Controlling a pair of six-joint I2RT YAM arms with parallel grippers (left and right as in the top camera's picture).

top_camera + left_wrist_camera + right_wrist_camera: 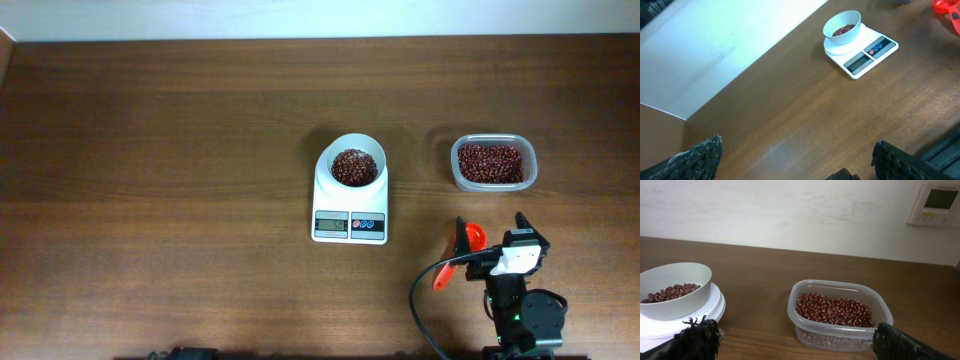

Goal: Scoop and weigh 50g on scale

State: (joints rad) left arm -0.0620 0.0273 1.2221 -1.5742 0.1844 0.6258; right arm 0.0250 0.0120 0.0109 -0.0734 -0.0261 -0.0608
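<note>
The white scale (350, 210) stands mid-table with a white bowl (354, 166) of red beans on top. The left wrist view shows the scale (862, 52) far off, and the right wrist view catches its edge (695, 322) at the left. An orange scoop (458, 258) lies on the table beside the right arm, outside the fingers. My right gripper (490, 224) is open and holds nothing, just in front of the bean tub (840, 315). My left gripper (797, 157) is open over bare wood, with nothing between its fingers (700, 159).
The clear tub of red beans (493, 163) sits right of the scale. A black cable (420, 305) loops beside the right arm. The table's far edge meets a white wall (790, 210) carrying a thermostat (937, 202).
</note>
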